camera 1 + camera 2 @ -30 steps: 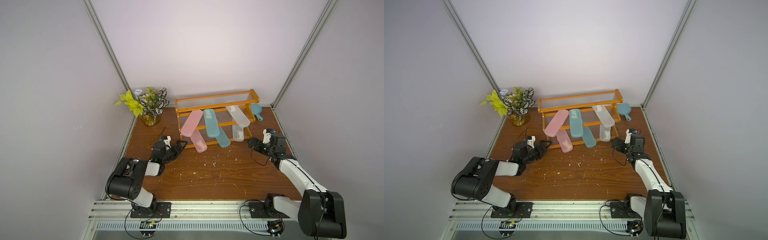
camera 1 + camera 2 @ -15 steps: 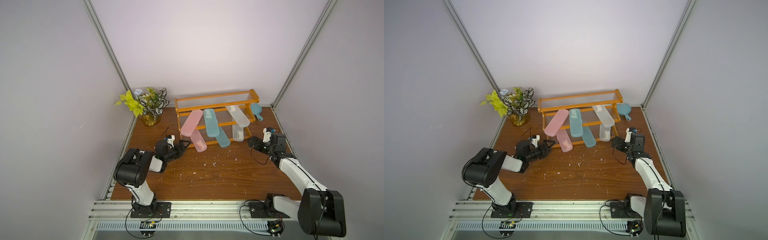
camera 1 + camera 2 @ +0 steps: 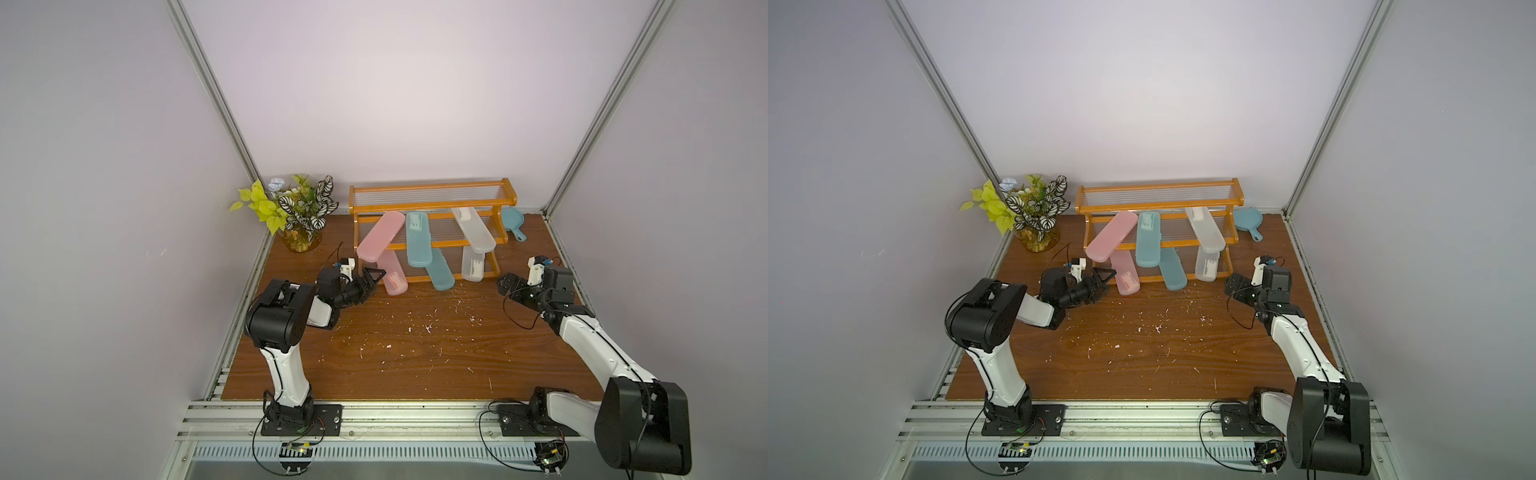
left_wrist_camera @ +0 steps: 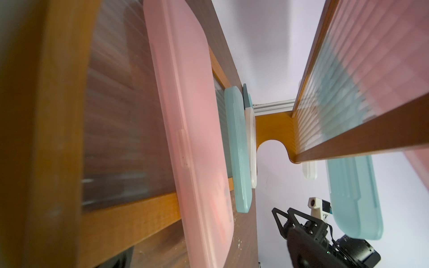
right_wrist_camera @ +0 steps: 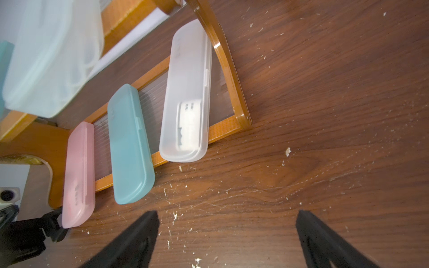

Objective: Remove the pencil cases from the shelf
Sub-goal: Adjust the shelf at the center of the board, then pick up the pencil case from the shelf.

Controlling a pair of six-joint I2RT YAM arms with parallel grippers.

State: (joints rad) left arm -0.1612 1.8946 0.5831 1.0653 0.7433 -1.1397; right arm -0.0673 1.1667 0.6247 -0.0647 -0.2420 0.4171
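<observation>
Showing the left hand (image 3: 372, 281), wide open and empty, newly advanced beside the lower pink case (image 3: 394, 279) on the shelf (image 3: 432, 203); right hand (image 3: 506, 285) likewise open, empty; nothing removed yet.

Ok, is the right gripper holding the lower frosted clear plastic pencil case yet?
No, the right gripper stands open over the brown wooden tabletop, short of the frosted clear case.
</observation>
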